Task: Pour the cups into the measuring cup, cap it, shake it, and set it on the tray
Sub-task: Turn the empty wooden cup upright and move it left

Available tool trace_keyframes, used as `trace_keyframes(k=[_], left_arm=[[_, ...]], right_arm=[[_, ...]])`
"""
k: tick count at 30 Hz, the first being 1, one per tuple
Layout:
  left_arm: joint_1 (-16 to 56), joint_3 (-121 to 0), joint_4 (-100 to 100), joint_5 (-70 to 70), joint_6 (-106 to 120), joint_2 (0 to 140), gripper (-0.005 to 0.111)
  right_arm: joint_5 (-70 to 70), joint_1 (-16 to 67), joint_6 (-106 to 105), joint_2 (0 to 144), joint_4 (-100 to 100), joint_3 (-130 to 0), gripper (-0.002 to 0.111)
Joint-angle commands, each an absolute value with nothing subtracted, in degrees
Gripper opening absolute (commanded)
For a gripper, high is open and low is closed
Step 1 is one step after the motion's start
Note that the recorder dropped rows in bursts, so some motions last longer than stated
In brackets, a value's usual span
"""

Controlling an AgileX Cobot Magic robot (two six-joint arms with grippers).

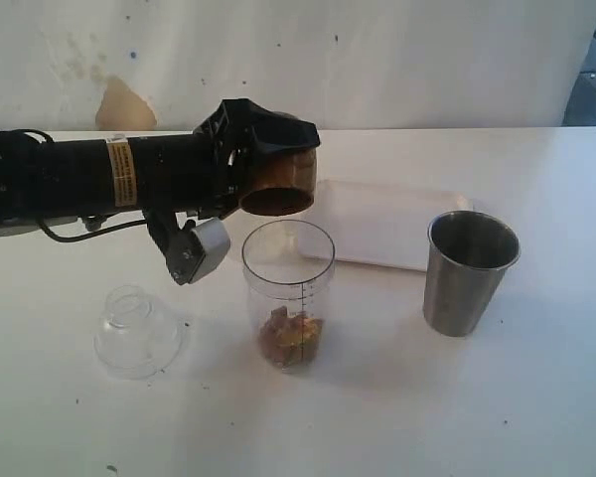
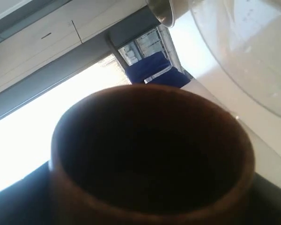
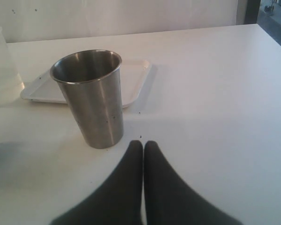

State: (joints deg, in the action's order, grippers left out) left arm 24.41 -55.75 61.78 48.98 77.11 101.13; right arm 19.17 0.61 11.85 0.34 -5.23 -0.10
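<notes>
Hanging in the left fingers [image 1: 276,134], the wooden cup [image 1: 278,185] is clamped and tipped right over, its mouth facing down and just above the open rim of the measuring cup [image 1: 289,288]. Its inside looks dark and bare in the left wrist view, and a small heap of brownish bits [image 1: 290,338] lies at the bottom of the measuring cup, so I judge this first pour about done.

What matters for the coming move is the steel tumbler [image 3: 91,98]. It stands upright on the desk [image 1: 497,407], long axis vertical, ahead and to the left of the right fingers [image 3: 131,173] and a little apart from them. Those fingers are pressed together and hold nothing, so they would have to spread first. The right arm is clearly the nearer one.

By count I see two cups, one measuring cup, one clear domed lid [image 1: 136,331] lying beside it, and one white tray [image 3: 136,79] behind the tumbler.
</notes>
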Motion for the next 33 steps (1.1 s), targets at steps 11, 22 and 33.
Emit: trace_keyframes(k=[11,22,33], left_arm=[[24.6,-56.1,61.0,51.2,76.0,100.6,0.000],[24.6,-56.1,55.6,54.1,40.9,100.6,0.000],[24.6,-56.1,44.2,55.7,1.2,100.6,0.000]], right_arm=[[19.2,0.6,11.4,0.0,-5.6,0.0,0.000],[19.2,0.6,12.6,0.0,-5.6,0.0,0.000],[19.2,0.6,12.2,0.0,-5.6,0.0,0.000]])
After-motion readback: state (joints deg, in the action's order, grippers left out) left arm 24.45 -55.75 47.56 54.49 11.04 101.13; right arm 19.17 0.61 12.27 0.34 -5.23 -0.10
